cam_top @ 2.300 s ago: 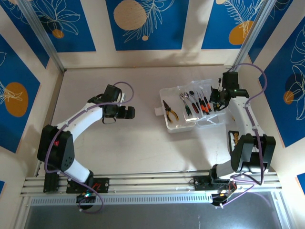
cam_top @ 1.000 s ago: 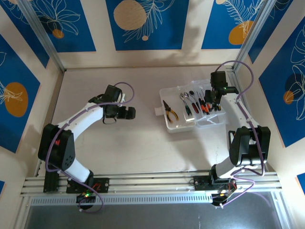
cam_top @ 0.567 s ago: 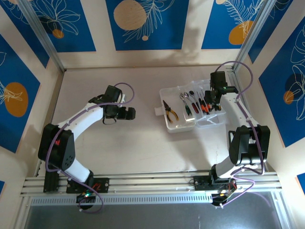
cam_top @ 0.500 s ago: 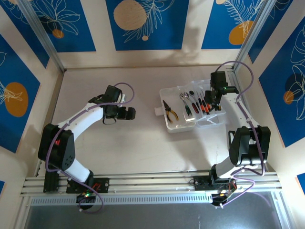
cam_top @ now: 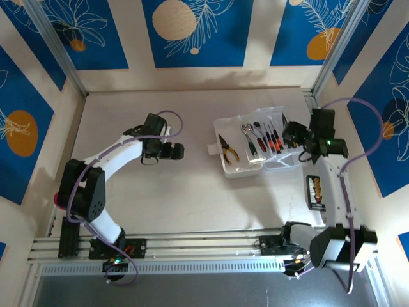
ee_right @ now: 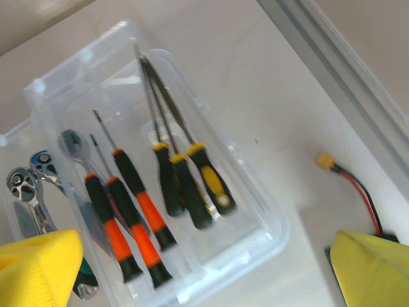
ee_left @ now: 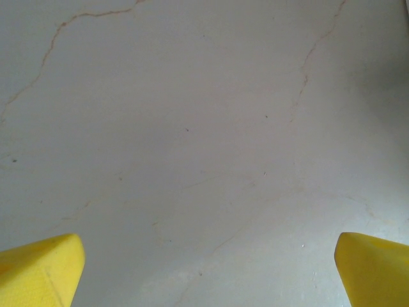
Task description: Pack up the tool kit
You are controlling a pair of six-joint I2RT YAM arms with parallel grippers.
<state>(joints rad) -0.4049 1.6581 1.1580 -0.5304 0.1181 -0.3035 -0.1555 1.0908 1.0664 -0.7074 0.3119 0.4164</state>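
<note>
Right hand [ee_right: 204,272] spread wide, grasping nothing, at the lower edge of its wrist view over the clear case [ee_right: 265,214]. Inside: orange-black screwdrivers [ee_right: 128,217] centre-left, yellow-black screwdrivers [ee_right: 195,185] centre, metal wrench [ee_right: 22,185] far left. Overhead view: pliers [cam_top: 227,148] in the case's left half, right of centre. Left hand [cam_top: 172,151] likewise spread, empty, over bare bench [ee_left: 192,128].
</note>
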